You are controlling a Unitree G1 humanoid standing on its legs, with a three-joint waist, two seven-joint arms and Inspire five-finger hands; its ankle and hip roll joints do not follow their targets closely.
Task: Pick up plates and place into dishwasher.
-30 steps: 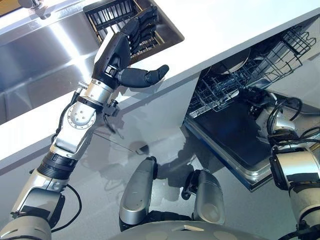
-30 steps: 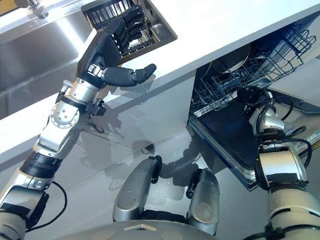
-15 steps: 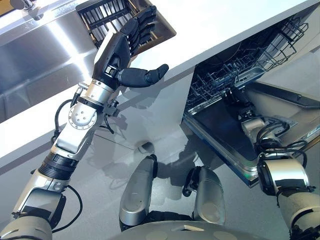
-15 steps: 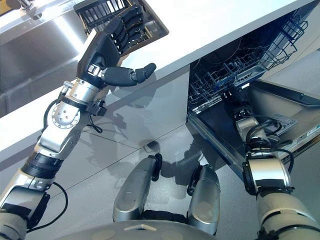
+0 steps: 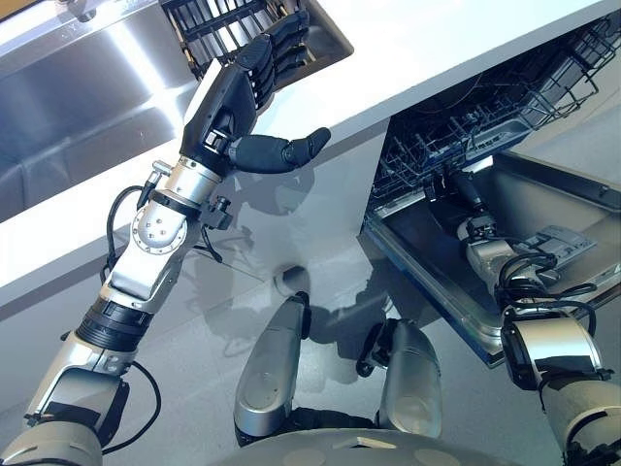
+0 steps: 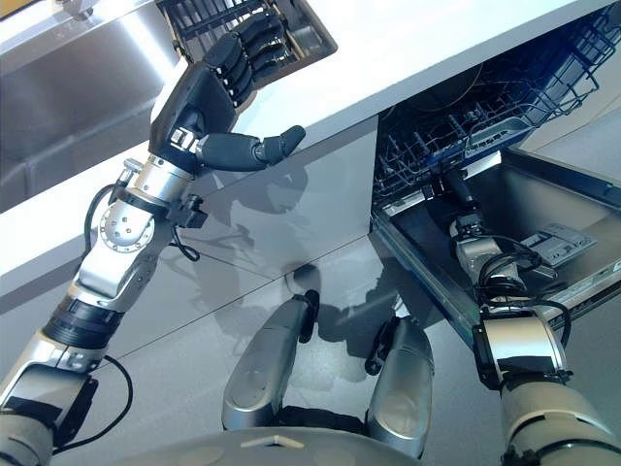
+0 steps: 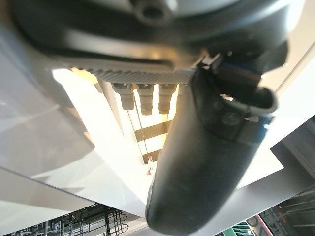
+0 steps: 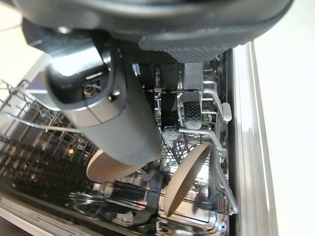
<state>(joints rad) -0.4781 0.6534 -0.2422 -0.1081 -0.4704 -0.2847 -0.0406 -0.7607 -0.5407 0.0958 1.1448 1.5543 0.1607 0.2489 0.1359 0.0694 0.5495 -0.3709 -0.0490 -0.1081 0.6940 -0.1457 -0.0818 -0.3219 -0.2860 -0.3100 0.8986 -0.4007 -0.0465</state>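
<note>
1. Above the white surface (image 5: 427, 49), the left hand (image 5: 228, 97) is raised with its fingers (image 5: 277, 53) straight and its thumb (image 5: 286, 150) standing out to the side; it holds nothing.
2. Those fingers reach over the edge of a dark drying rack (image 5: 218, 24) set into the surface, beside a steel sink (image 5: 78, 97).
3. The left wrist view shows the same hand released, with the thumb (image 7: 206, 162) extended and nothing in the palm.
4. To the robot's right, the dishwasher (image 5: 543, 194) stands open, its door (image 5: 437, 252) lowered and the lower wire rack (image 5: 456, 136) drawn partly out under the surface edge.
5. The right hand (image 5: 456, 184) is at the front edge of that rack, over the open door.
6. In the right wrist view, the right hand's fingers (image 8: 189, 105) reach down among the rack wires, and the thumb (image 8: 123, 118) stands clear of them; the hand is closed, its fingers hooked on the rack.
7. Two tan plates sit in the rack just past the right hand: one plate (image 8: 184, 179) stands on edge, tilted between the tines, and a second plate (image 8: 106, 169) sits beside it, partly hidden behind the thumb.
8. Whether the fingertips touch either plate cannot be told.
9. A white sheet with print (image 5: 558, 241) lies on the inner face of the door, near the right arm.
</note>
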